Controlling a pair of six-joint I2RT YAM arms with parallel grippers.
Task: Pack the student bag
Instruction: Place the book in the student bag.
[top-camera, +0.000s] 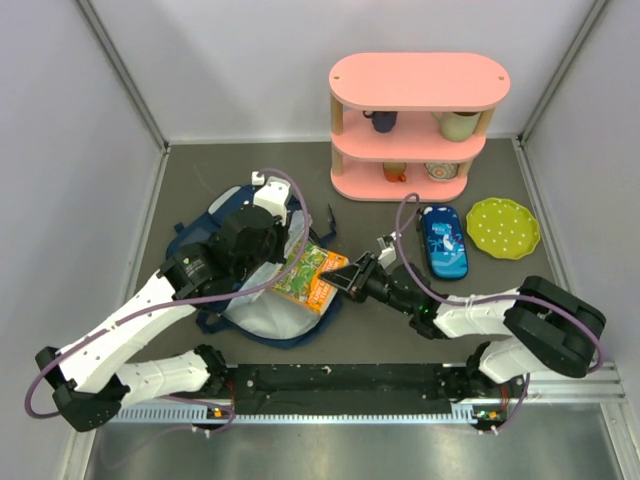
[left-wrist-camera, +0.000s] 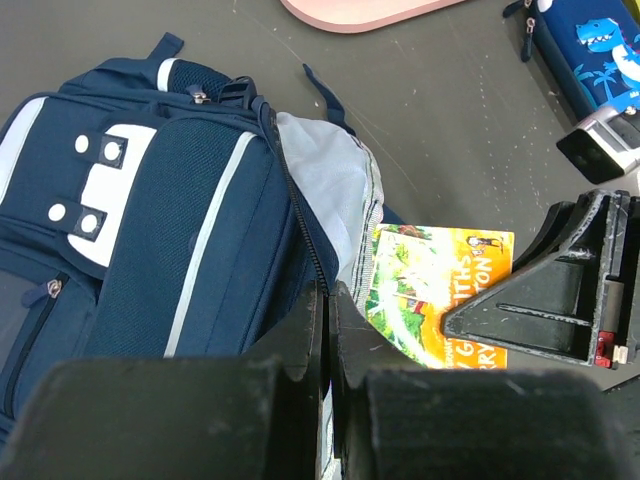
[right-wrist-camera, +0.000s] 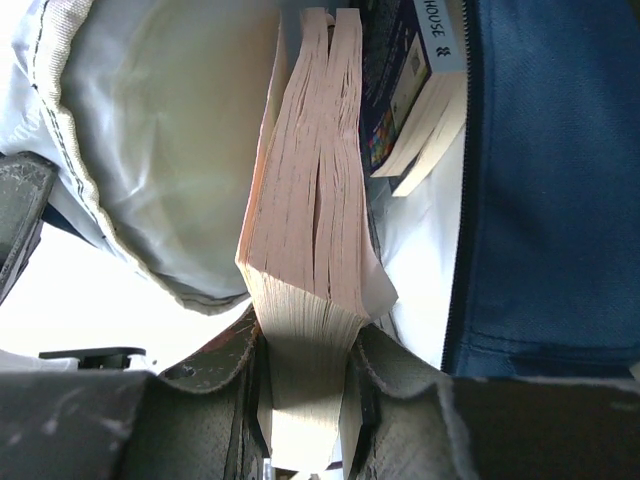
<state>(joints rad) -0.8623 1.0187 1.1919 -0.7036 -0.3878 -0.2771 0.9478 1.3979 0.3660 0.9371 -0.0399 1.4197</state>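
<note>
The student bag (top-camera: 226, 203) lies on the table left of centre, navy with white patches (left-wrist-camera: 180, 220), its mouth open and the light grey lining (right-wrist-camera: 170, 130) showing. My left gripper (top-camera: 283, 250) (left-wrist-camera: 330, 300) is shut on the bag's zipper edge at the opening. An orange and green book (top-camera: 315, 275) (left-wrist-camera: 440, 290) sits partly in the mouth. My right gripper (top-camera: 348, 277) (right-wrist-camera: 305, 340) is shut on that book's page edges (right-wrist-camera: 305, 230), its black fingers (left-wrist-camera: 560, 290) just right of the bag. Another book (right-wrist-camera: 420, 70) lies deeper inside.
A pink three-tier shelf (top-camera: 420, 120) with mugs stands at the back. A blue dinosaur pencil case (top-camera: 443, 242) (left-wrist-camera: 600, 50) lies right of the right gripper. Beside it sits a green dotted plate (top-camera: 502, 227). Grey walls close in both sides.
</note>
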